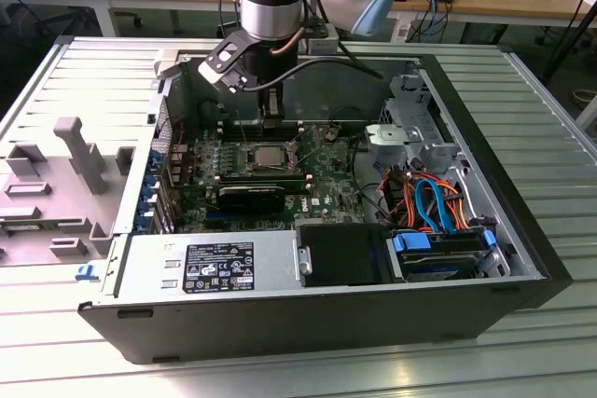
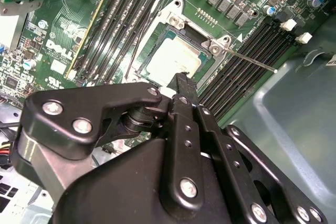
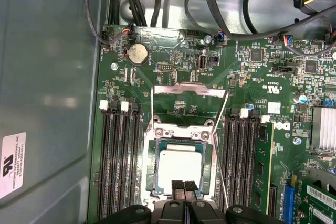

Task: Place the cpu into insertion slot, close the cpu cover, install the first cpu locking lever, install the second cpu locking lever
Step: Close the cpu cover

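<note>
The cpu (image 3: pixel 179 167), a silvery square chip, lies flat in the insertion slot (image 3: pixel 152 174) on the green board; the exterior view shows the cpu (image 1: pixel 270 154) mid-board. The cpu cover (image 3: pixel 189 90), a thin silver frame, is swung open beyond the slot's far side, and the board shows through its window. A thin locking lever (image 2: pixel 252 61) sticks out sideways from the slot. My gripper (image 3: pixel 184 187) hangs just above the chip's near edge, its two black fingertips pressed together with nothing between them. In the exterior view the gripper (image 1: pixel 270 109) is above the slot.
Long black memory slots (image 3: pixel 118 161) flank the socket on both sides. The open computer case (image 1: pixel 522 230) walls in the board. A power supply (image 1: pixel 215 263), a drive bay (image 1: pixel 438 253) and coloured cables (image 1: pixel 424 198) crowd the near side. A grey fixture (image 1: pixel 79 151) stands at the exterior view's left.
</note>
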You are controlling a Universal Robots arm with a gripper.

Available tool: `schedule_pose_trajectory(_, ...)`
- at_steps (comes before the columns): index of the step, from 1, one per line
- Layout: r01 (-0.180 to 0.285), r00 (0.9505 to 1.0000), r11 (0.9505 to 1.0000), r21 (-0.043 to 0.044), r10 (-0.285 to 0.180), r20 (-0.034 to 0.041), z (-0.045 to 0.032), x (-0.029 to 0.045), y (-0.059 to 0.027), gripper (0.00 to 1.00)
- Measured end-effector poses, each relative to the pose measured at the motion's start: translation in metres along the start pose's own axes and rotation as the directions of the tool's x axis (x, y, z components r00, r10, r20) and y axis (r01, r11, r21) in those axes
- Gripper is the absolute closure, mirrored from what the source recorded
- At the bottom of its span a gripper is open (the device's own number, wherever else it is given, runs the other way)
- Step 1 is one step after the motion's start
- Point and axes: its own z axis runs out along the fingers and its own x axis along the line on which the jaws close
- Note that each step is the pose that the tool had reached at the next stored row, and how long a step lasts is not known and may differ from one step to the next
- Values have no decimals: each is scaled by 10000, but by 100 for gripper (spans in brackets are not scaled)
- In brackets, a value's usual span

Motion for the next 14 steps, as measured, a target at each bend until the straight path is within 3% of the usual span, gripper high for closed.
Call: schedule_pose_trajectory(14,-2,10000,10000,6,2,0,0,-10,125,89)
